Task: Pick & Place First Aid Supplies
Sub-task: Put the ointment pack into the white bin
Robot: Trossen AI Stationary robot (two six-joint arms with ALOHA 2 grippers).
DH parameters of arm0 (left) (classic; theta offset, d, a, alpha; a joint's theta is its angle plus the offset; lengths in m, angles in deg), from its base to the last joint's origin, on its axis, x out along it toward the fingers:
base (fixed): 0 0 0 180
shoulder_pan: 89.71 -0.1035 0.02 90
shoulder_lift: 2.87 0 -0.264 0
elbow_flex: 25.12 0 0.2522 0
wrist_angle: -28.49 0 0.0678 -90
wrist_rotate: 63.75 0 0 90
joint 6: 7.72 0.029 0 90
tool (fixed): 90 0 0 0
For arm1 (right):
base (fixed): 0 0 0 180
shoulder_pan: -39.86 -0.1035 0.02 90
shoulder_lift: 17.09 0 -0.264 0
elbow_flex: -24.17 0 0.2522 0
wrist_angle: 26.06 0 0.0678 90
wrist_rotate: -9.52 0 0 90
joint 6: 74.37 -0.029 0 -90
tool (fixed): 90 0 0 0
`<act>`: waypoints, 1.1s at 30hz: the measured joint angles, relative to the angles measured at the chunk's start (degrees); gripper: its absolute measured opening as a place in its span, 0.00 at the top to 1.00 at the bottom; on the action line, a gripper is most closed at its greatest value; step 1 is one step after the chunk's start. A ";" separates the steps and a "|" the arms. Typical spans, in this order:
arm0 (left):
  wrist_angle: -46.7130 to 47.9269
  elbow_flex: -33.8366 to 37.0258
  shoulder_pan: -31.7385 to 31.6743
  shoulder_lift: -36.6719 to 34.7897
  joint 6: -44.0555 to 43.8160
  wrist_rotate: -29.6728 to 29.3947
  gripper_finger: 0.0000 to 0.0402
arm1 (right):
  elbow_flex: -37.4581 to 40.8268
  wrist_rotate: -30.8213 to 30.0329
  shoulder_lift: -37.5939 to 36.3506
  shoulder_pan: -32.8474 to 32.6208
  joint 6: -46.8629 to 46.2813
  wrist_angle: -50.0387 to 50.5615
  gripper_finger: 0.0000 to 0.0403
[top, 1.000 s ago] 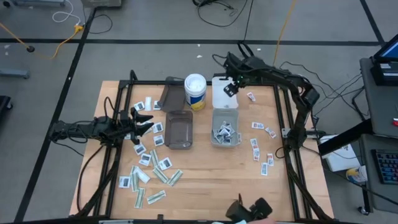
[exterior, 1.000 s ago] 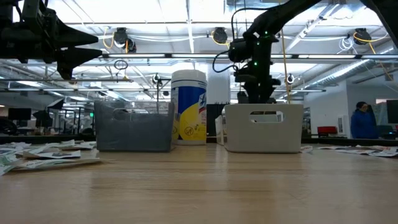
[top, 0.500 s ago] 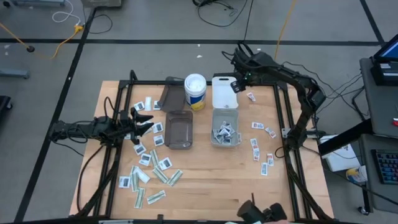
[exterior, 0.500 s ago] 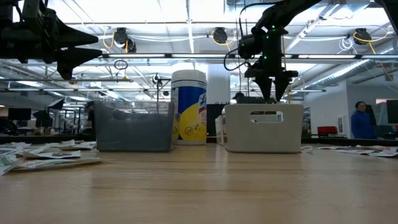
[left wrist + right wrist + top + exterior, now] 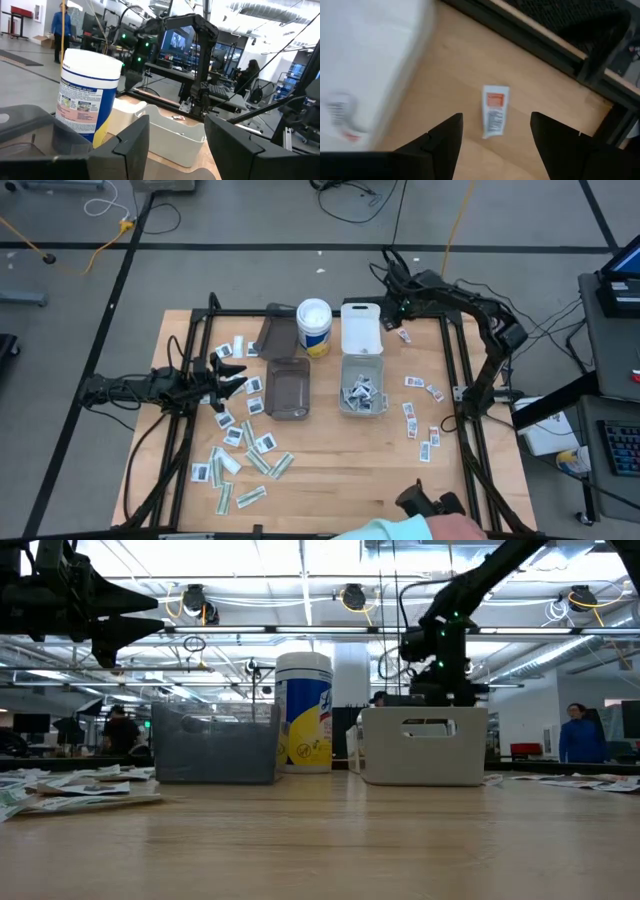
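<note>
Many small white packets and pale strips lie flat on the table's left part [image 5: 240, 445], and several more on its right part [image 5: 420, 418]. Others are heaped in the clear bin [image 5: 362, 385]. My right gripper [image 5: 400, 311] hangs open near the far right corner, beside the white lid [image 5: 360, 330]. In its wrist view the right gripper [image 5: 496, 116] stands above one small packet with orange print [image 5: 494, 117], which lies flat on the wood [image 5: 404, 335]; the fingers do not touch it. My left gripper [image 5: 238, 375] waits open, raised left of the smoky bin [image 5: 288, 388].
A wipes canister [image 5: 313, 327] stands at the far edge between a smoky lid [image 5: 272, 333] and the white lid. A black frame rail [image 5: 458, 360] runs along the table's right side. A person's pale sleeve [image 5: 395, 530] and a dark device [image 5: 430, 503] show at the near edge.
My right gripper has moved from over the white lid toward the table's right edge and now hangs over the lone packet by the far right corner, still open. A person's sleeve has come in at the near edge.
</note>
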 joint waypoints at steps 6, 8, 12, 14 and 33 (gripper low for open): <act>0.01 0.01 0.00 0.00 0.01 0.00 0.51 | 6.71 2.73 0.00 1.04 1.28 -3.46 0.44; 0.02 0.02 0.00 -0.02 -0.01 0.00 0.51 | 8.82 4.73 0.00 1.20 1.45 -5.32 0.44; 0.00 0.00 0.00 0.00 0.01 0.00 0.51 | 12.47 4.71 0.02 1.53 1.52 -9.22 0.46; 0.01 0.00 0.00 -0.01 0.01 0.00 0.51 | 13.85 6.01 0.02 1.77 1.71 -11.15 0.48; 0.00 0.00 0.00 0.00 0.01 0.00 0.51 | 18.01 5.74 0.02 1.84 3.92 -16.03 0.98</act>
